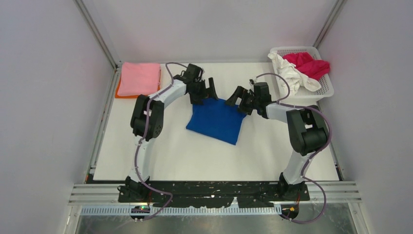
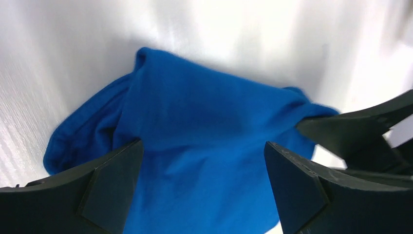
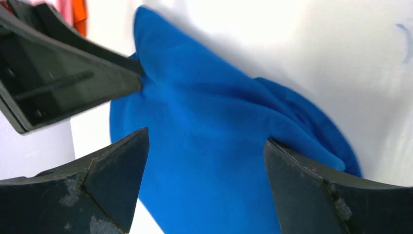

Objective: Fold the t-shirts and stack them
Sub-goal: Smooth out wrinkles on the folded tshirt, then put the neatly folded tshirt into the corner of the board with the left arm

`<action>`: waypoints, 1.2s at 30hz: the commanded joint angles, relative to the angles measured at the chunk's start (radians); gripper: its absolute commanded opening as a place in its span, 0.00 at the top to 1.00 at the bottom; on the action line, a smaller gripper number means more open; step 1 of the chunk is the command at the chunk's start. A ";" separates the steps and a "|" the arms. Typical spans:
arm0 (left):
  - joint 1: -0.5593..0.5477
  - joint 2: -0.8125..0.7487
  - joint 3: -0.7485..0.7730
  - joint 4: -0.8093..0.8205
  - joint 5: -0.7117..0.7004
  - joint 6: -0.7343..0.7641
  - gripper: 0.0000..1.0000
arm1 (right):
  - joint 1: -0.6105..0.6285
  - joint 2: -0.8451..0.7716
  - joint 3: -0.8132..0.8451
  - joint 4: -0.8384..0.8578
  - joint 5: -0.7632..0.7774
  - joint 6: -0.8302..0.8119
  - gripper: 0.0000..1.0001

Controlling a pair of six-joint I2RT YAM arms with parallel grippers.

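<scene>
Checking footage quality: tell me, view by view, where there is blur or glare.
Top external: sharp, evenly lit, the blue t-shirt clear. Left wrist: table glares white with streaks; left pincer crisp. Right wrist: t-shirt folds soft, table blown out.

no readable text anywhere

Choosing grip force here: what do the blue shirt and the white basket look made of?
Blue t-shirt: soft matte knit fabric, likely cotton; it creases and bunches in folds. Basket: white rigid plastic, probably; its walls are a moulded open grid.
</scene>
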 commanded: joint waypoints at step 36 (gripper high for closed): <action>-0.072 -0.631 -0.864 0.108 -0.139 -0.135 0.01 | 0.073 -0.802 -0.358 -0.398 0.329 -0.115 0.05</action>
